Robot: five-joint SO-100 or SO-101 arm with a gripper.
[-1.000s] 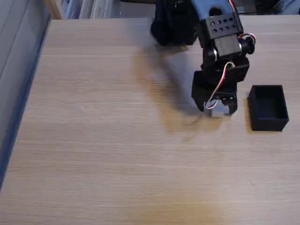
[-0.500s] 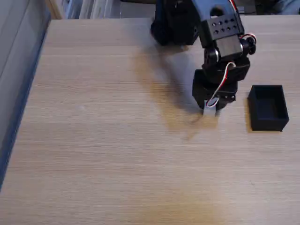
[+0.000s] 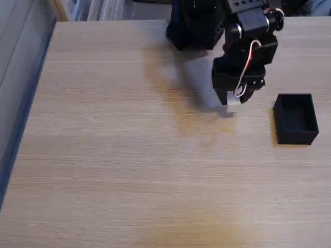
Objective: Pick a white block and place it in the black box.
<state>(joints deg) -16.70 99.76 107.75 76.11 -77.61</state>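
White block (image 3: 233,105) sits pinched in the hand (image 3: 234,103), fingers closed on it, and a soft shadow beneath suggests it's lifted just clear of the surface (image 3: 129,155). That looks like the carry step: picked, not yet delivered. In the fixed view the arm (image 3: 243,46) reaches down from the top edge, wrist bent so the hand points downward, red and white wires looping along it. Over to the right waits the black box (image 3: 295,118), near but apart, open top empty. Next move calls for a swing right, then release above the opening.
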